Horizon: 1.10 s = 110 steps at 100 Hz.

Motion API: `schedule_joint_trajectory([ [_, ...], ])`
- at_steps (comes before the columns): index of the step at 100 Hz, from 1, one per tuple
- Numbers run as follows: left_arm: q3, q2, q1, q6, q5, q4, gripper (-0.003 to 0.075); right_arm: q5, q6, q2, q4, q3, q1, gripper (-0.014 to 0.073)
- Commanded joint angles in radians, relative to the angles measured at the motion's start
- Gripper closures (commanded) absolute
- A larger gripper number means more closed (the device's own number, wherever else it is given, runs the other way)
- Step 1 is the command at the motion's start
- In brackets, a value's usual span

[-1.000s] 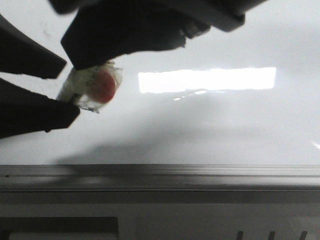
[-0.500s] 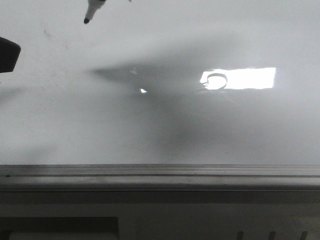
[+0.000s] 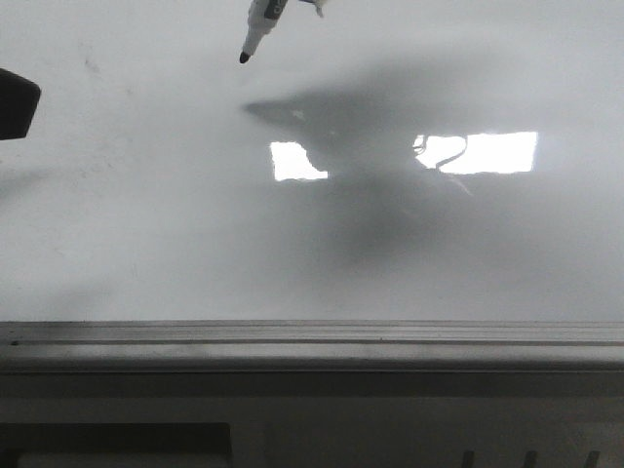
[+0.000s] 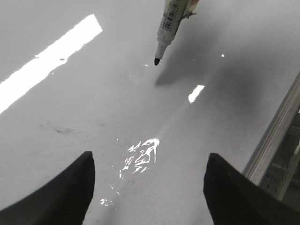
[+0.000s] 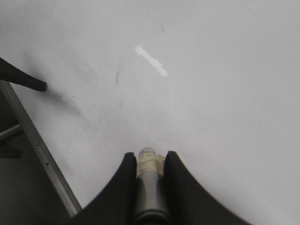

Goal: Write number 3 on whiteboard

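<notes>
A marker pen (image 5: 149, 180) is pinched by the right gripper (image 5: 150, 161), tip seemingly off the whiteboard (image 3: 146, 244); the left gripper (image 4: 147, 187) is spread

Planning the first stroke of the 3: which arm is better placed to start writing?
Right. Its gripper is shut on the marker pen, tip poised near the blank whiteboard. The left gripper is open and empty.
</notes>
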State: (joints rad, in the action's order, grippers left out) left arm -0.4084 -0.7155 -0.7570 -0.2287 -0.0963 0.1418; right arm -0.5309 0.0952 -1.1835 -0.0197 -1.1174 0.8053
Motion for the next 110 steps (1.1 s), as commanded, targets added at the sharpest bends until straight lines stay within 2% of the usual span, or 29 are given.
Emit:
schedule_joint_trajectory([
  [1, -0.034, 0.004, 0.003, 0.008, 0.066, -0.012, 0.0260, 0.072, 0.003, 0.000, -0.014, -0.037, -0.014, 0.0652],
  [41, -0.034, 0.004, 0.003, 0.008, 0.066, -0.012, 0.0260, 0.112, 0.003, -0.033, -0.029, -0.037, -0.092, 0.0652],
  [63, -0.034, 0.004, 0.003, 0.008, 0.066, -0.012, 0.0260, -0.012, -0.007, 0.011, -0.029, -0.037, -0.169, 0.0652],
  [76, -0.034, 0.004, 0.003, 0.008, 0.066, -0.012, 0.0260, -0.109, -0.033, 0.023, 0.005, -0.027, -0.162, 0.0652],
  [94, -0.034, 0.004, 0.003, 0.008, 0.066, -0.012, 0.0261, -0.037, -0.033, -0.025, 0.020, 0.017, -0.097, 0.0652],
  [110, -0.034, 0.004, 0.003, 0.008, 0.066, -0.012, 0.0260, -0.063, -0.035, -0.013, 0.020, 0.017, -0.109, 0.0652],
])
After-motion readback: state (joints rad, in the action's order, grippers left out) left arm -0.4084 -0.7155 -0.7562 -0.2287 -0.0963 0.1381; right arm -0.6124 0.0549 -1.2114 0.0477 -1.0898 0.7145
